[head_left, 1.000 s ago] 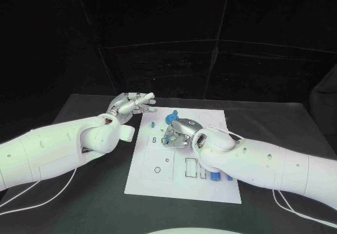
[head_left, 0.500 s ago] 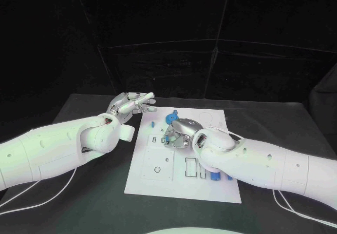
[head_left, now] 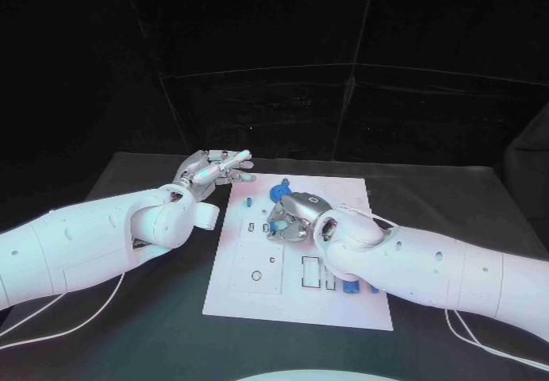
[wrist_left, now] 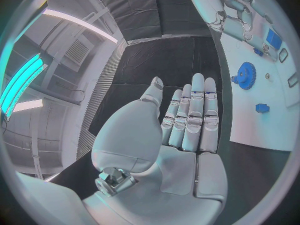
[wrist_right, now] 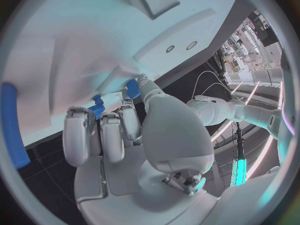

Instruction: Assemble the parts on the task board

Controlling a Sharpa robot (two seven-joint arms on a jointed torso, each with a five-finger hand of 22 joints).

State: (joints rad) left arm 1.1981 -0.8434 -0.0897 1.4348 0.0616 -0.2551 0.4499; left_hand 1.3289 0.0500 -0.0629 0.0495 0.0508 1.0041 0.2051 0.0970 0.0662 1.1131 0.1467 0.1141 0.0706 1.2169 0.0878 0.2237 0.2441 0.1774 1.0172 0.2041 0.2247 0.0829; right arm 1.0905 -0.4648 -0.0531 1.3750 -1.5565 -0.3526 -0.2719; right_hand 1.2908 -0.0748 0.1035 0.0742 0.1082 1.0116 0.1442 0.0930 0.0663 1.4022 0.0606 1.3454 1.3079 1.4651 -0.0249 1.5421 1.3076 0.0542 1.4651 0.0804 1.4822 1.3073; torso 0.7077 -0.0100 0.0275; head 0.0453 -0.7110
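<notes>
Little has moved over the last second: the right hand (head_left: 293, 216) has crept slightly to the right on the task board (head_left: 263, 282), and the left hand (head_left: 212, 169) stays where it was, off the board's far left corner above the black table (head_left: 137, 333).

The right hand lies knuckles-up over the board's middle, fingers (wrist_right: 100, 135) curled down close together. In the right wrist view a small blue part (wrist_right: 97, 107) sits at the fingertips, against the board's white surface, with the thumb beside it; whether it is truly pinched I cannot tell.

The left hand holds nothing; its fingers (wrist_left: 194, 115) are stretched out straight, side by side.

On the board, a blue gear (head_left: 279, 191) lies at the far end, just beyond the right hand. More blue parts (head_left: 351, 286) sit by the near right edge, beside the right forearm. A small blue piece (head_left: 250, 202) lies near the far left edge.
</notes>
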